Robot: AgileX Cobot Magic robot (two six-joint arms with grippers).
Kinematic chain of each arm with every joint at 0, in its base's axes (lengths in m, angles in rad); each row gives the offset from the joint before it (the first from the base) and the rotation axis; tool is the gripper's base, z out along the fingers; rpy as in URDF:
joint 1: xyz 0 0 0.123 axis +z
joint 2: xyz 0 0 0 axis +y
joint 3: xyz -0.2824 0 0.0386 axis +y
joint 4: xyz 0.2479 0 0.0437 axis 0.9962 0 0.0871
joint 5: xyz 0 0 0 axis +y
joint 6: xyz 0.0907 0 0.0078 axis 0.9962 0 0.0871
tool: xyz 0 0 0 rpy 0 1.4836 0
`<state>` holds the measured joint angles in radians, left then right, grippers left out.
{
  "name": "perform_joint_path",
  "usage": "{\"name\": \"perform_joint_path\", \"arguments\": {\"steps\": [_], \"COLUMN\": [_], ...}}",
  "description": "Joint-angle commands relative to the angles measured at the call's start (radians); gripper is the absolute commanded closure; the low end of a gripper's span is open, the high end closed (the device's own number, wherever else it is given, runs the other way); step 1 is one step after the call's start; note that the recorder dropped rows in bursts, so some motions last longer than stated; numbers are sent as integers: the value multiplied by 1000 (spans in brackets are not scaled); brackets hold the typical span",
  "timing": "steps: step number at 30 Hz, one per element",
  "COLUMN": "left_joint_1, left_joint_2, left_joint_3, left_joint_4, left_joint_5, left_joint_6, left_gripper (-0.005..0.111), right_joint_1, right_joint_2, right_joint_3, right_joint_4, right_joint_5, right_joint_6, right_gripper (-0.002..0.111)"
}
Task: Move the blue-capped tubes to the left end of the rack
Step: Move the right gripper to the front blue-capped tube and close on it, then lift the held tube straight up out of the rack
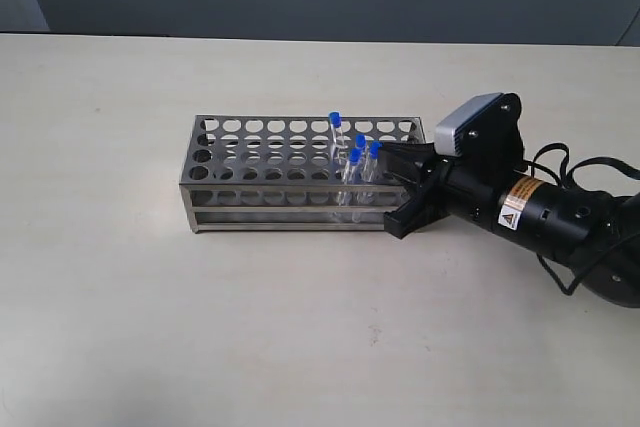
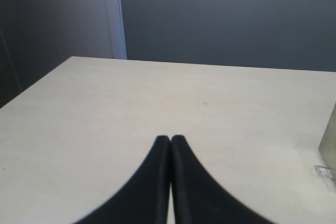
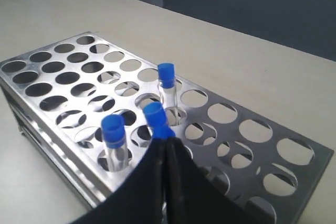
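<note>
**Right arm at the rack, fingers closed beside a tube**

From where I stand, the rack sits mid-table, its long side facing me. The blue-capped tubes stand in its right half, four of them clustered a few holes in from the right end. One is in the second row from the back and rises a little above the others. They lean slightly in their holes rather than standing dead straight.

The right gripper reaches in low from the right, over that end of the rack. Its own camera shows the two black fingers drawn together with only a thin seam between them. Their tips come right up under the cap of the nearest tube, which tilts. I cannot tell whether the tips touch or pinch that tube, since the glass below the cap is hidden behind them. Three more blue caps show in that view, one beside the fingers and two further along the plate.

The left gripper is out of my sight in the room view. Its camera shows its fingers pressed tip to tip, holding nothing, over bare table.
</note>
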<state>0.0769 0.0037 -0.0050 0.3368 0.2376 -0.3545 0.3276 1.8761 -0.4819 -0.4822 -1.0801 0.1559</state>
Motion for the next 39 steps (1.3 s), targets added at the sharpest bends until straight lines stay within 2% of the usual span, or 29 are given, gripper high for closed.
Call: {"name": "perform_joint_path", "arguments": {"steps": [1,4,5,6,13,15,20,32,39], "left_joint_1": [-7,-7,-7,-7,-7,-7,-7,-7,-7], "left_joint_2": [-4,-4,-4,-4,-4,-4,-4,-4,-4], "left_joint_3": [3,3,3,3,3,3,3,3,3], "left_joint_4": [-3,-3,-3,-3,-3,-3,-3,-3,-3], "left_joint_5": [-6,-6,-6,-6,-6,-6,-6,-6,-6], "left_joint_6": [-1,-1,-1,-1,-1,-1,-1,-1,-1], "left_gripper": [106,106,106,106,106,106,106,106,106], "right_joint_1": [0,0,0,0,0,0,0,0,0], "right_joint_2": [1,1,1,1,1,1,1,-40,-201], "right_joint_3": [-5,-5,-7,-18,-103,-103,-101,-101,-101], "right_joint_4": [-3,-22,-27,-27,-44,-59,-66,-95,-148], "right_joint_5": [-6,-6,-4,8,142,143,153,163,307], "right_joint_6": [29,29,29,29,85,109,159,177,197], "right_gripper": [98,65,59,59,67,76,109,109,109]}}
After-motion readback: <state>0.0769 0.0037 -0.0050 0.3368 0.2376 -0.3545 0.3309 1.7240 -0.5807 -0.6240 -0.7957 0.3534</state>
